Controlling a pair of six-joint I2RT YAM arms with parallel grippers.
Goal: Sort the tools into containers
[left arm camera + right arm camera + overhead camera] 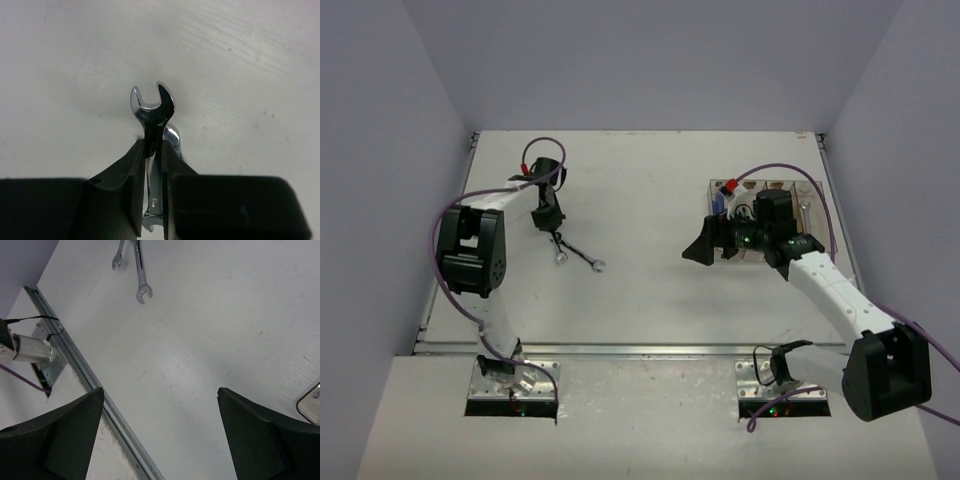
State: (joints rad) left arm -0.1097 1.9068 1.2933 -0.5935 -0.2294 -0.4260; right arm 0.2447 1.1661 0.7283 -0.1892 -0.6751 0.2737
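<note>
Left end effector (153, 150) clenched on silver wrench (150, 107); second wrench (173, 139) lies beneath it on counter (75, 75). Stamp on shank illegible. Right end effector (160, 395) released, jaws wide, by containers (790, 190).

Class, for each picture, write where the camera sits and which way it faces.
Top external: above and behind the arms, looking down on the table; left arm and right arm show.
Left wrist: on the left arm, looking down past the left gripper shut on a wrench.
Right wrist: on the right arm, looking across the table past the open right gripper.
Shared: top and right wrist views both show the wrenches.
</note>
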